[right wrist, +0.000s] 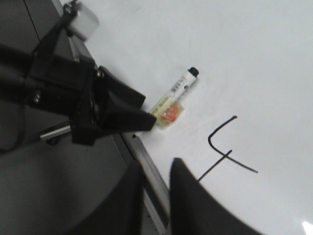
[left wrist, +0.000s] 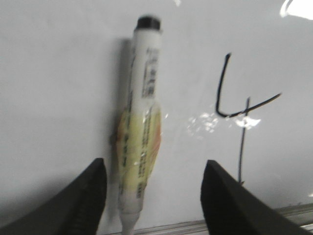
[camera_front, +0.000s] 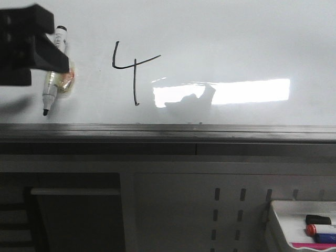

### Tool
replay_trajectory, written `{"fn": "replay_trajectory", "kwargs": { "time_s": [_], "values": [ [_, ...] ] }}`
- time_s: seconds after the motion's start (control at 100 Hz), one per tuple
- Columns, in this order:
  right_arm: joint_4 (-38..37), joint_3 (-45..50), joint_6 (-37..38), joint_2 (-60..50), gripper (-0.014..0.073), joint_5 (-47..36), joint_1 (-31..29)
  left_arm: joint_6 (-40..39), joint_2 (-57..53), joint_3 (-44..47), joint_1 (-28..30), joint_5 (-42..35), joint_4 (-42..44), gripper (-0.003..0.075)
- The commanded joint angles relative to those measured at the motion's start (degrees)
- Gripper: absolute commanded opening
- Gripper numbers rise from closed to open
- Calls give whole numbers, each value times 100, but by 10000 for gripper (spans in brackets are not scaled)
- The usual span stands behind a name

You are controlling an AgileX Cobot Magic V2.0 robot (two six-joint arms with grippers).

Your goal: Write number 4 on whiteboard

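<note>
- On the large glossy white whiteboard (camera_front: pixel 231 37) we see the thin black hand-drawn number 4 (camera_front: pixel 131 65) complete, near the middle-left of the board.
- The white-barrelled marker with yellowish tape wrap (camera_front: pixel 56 71) lies flat on the board, uncapped tip toward the grey metal ledge (camera_front: pixel 168 131).
- Left tool (left wrist: pixel 151 196): jaws wide apart, straddling the marker, holding nothing.
- Right tool (right wrist: pixel 154 196): fingers nearly together, nothing visibly held.
- Risk, in our judgement: a finger brushing the loose marker could roll it into the 4, smearing ink, or send it over the ledge.
- Risk: the exposed tip may leave stray marks.
- Room: bare board lies to the right of the 4; the ledge bounds the near edge.
</note>
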Motion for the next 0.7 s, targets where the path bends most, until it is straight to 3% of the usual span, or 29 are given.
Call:
{"fn": "replay_trajectory", "kwargs": {
  "time_s": [0.0, 0.07, 0.42, 0.57, 0.69],
  "values": [
    [240, 139, 9, -414, -53, -473, -26, -51, -608, -173, 20, -284, 231, 183],
    [288, 533, 9, -726, -52, -798, -26, -38, -1081, -112, 20, -273, 360, -25],
    [539, 3013, 9, -3458, -52, -2837, -26, 12, -3583, 1223, 20, -296, 1734, -20],
    [539, 3743, 9, -4610, -53, -2872, -26, 12, -4295, 1747, 20, -318, 2451, -20],
    [539, 4158, 9, -5296, -53, -2835, -26, 12, -4568, 1872, 20, -318, 2520, -20]
  ]
}}
